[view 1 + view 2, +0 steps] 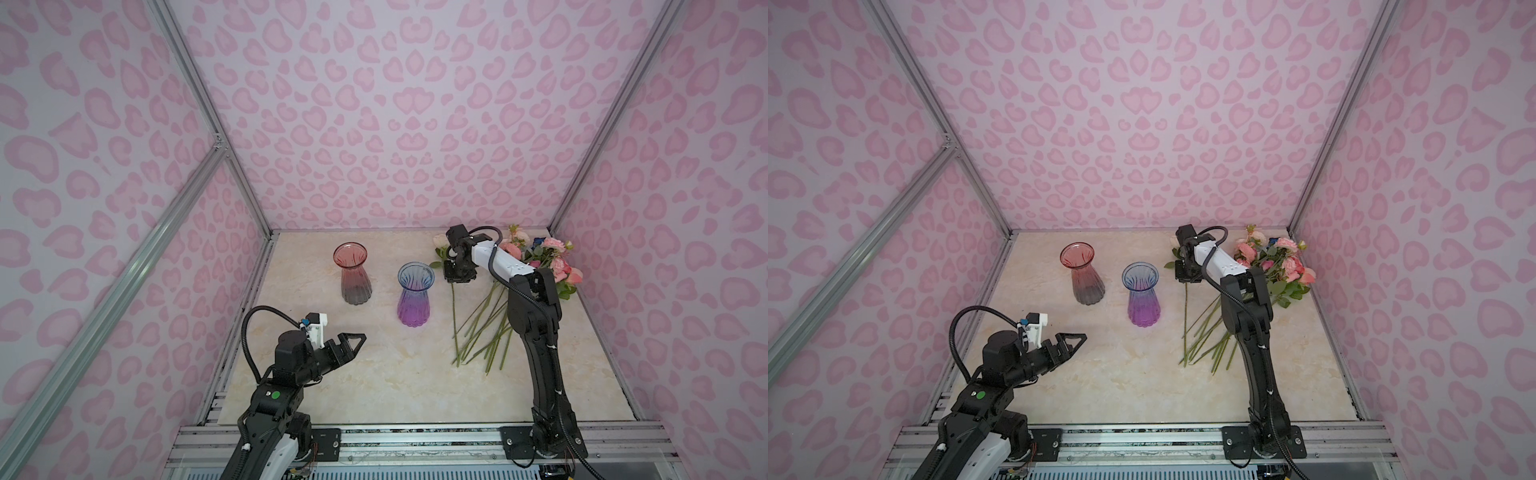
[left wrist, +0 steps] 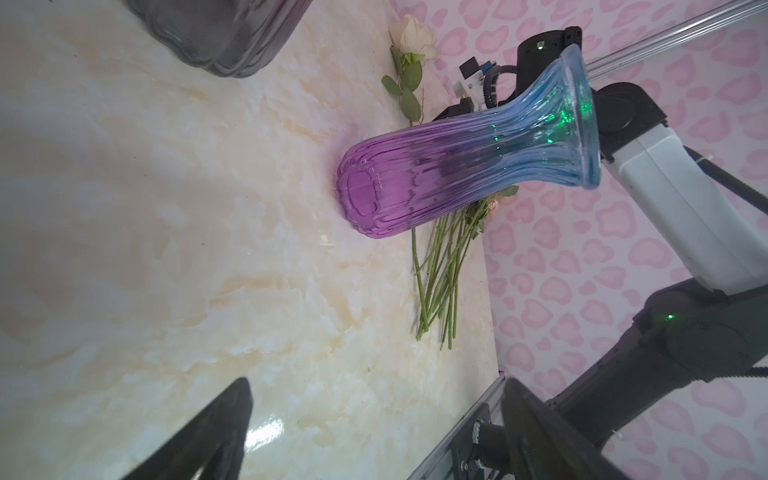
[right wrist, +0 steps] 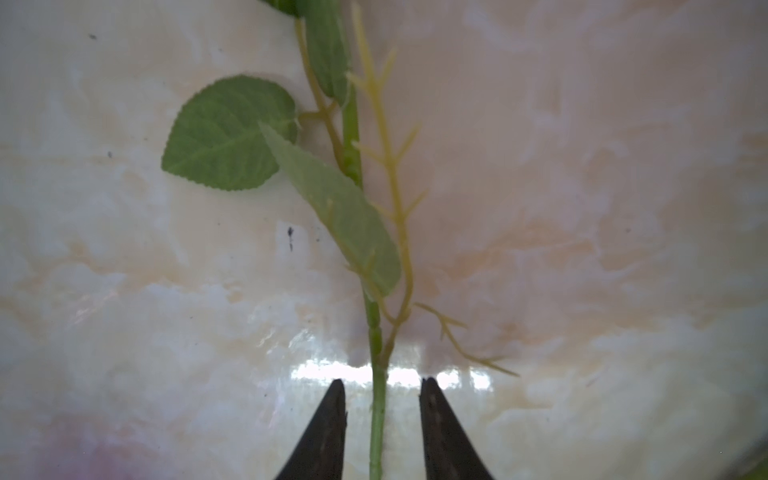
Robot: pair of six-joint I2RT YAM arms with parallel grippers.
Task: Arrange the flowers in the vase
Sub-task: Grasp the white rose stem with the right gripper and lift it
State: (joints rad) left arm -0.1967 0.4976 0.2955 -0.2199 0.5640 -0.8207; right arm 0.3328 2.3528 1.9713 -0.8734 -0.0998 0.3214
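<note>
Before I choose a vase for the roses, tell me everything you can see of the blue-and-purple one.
The blue-and-purple vase is ribbed, see-through glass by its look: blue at the flared open mouth, purple at the bulging base. It stands upright and empty on the marble-look tabletop, between the red-and-grey vase and the flowers. Only the tabletop touches it.
</note>
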